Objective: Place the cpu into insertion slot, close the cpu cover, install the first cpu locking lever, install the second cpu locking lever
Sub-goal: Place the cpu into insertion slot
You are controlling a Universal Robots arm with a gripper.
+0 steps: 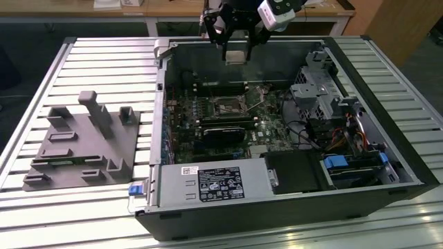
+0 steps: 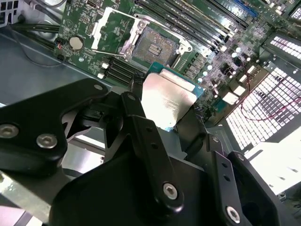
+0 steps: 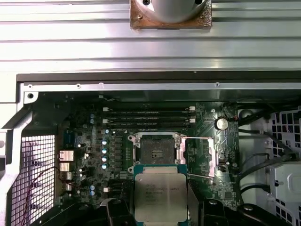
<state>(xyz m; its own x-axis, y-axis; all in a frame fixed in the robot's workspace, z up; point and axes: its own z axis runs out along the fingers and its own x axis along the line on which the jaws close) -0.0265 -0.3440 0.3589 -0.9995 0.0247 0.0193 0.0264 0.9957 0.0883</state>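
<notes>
I have the pincer (image 1: 235, 51) clamped on the cpu (image 3: 160, 195), with its fingers (image 2: 137, 110) pressing two opposite edges and the pale metal top showing in both wrist views. The cpu hangs in the air over the open computer case (image 1: 374, 104), near its far wall in the exterior view and well above the board. The insertion slot (image 3: 157, 149) is empty, dark centre exposed. The cpu cover (image 3: 200, 157) is flipped open just beside the slot. A grey fixture (image 1: 83, 140) sits on the counter (image 1: 104, 62), at the exterior view's left.
</notes>
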